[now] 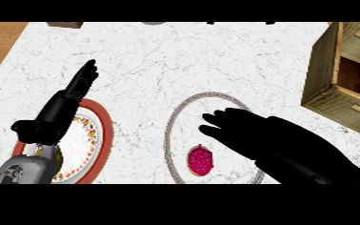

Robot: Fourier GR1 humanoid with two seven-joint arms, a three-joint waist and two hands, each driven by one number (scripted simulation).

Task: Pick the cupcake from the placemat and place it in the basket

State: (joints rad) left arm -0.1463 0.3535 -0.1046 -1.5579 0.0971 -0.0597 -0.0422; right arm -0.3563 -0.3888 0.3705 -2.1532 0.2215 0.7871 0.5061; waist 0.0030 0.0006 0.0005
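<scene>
From the head view you see a white marbled counter (175, 62) with the cupcake (200, 160), pink-red topped in a light wrapper, sitting low on a round placemat (174, 119) that is pale inside and edged with a grey beaded border. Your right hand (243, 128) hangs over the right half of that placemat, its fingers (218, 119) stretched out and pointing left, relaxed and not curled round anything; the cupcake lies just below and to the left of the fingertips, apart from them, though from this steep angle you cannot tell how high the hand is above the mat. The right forearm runs down to the lower right edge and hides part of the placemat's rim. The basket (330, 71), a woven, olive-tan box with a wooden interior, stands at the right edge of the counter, well apart from the cupcake and above the right hand in the picture. On your left, the left hand (70, 95) rests with straight fingers pointing up, holding nothing, and its grey forearm comes in from the lower left corner. It overlaps a plate (102, 133) with a red rim and a patterned band inside, which lies near the left edge of the counter, beside the placemat but not touching it.
</scene>
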